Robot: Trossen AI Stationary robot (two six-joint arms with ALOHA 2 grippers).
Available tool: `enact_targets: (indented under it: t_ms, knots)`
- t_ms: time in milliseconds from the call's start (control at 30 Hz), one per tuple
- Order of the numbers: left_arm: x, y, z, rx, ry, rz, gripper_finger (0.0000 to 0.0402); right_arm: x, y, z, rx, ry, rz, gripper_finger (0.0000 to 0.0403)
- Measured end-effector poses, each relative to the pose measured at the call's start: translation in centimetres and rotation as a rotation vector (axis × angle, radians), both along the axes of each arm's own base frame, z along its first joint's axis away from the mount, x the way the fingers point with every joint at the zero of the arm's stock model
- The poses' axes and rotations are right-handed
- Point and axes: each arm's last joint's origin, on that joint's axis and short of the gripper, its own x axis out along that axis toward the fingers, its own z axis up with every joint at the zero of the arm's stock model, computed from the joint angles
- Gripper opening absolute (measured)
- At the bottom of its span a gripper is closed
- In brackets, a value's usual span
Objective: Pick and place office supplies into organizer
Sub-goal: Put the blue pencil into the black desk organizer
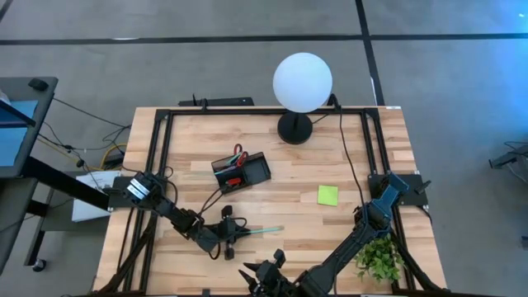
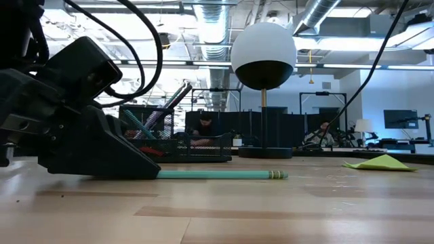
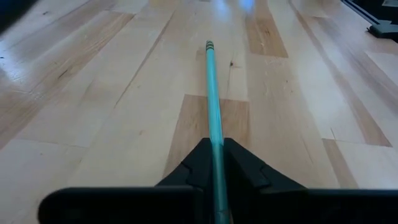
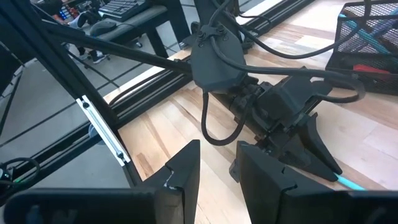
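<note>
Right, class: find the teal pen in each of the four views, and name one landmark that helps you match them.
High view: teal pen lies on the table's front part, right of the left gripper.
Low view: it lies flat at centre, on the wood.
Left wrist view: it runs forward from between the fingers.
Right wrist view: only its end shows.
Shared landmark: the left gripper, shut on the pen.

Your left arm reaches low across the table's front, its left gripper (image 1: pixel 233 240) down at the surface with both fingers (image 3: pixel 198 167) pinched together on a thin shaft running out ahead of the tips. Your right gripper (image 1: pixel 262 272) waits nearby, its fingers (image 4: pixel 184 171) parted with nothing between them.
</note>
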Motion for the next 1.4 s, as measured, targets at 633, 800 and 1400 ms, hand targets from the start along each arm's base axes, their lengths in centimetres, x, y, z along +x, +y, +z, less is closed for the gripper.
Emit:
enact_targets:
  t_ms: [633, 800, 1400]
  knots:
    - [0.2, 0.0, 4.8, 0.034, -0.220, -0.023, 0.0007, 0.0, 0.0, 0.0, 0.005, -0.007, -0.001, 0.0098]
    - [-1.4, 1.8, 7.2, 0.151, -0.147, 0.040, 0.0007, 0.1, 0.0, 0.2, -0.012, -0.028, -0.020, 0.0098]
    - [-11.1, 11.9, 22.1, 0.107, 0.140, 0.257, 0.0007, -2.4, 3.1, 2.5, -0.239, -0.154, -0.057, 0.0098]
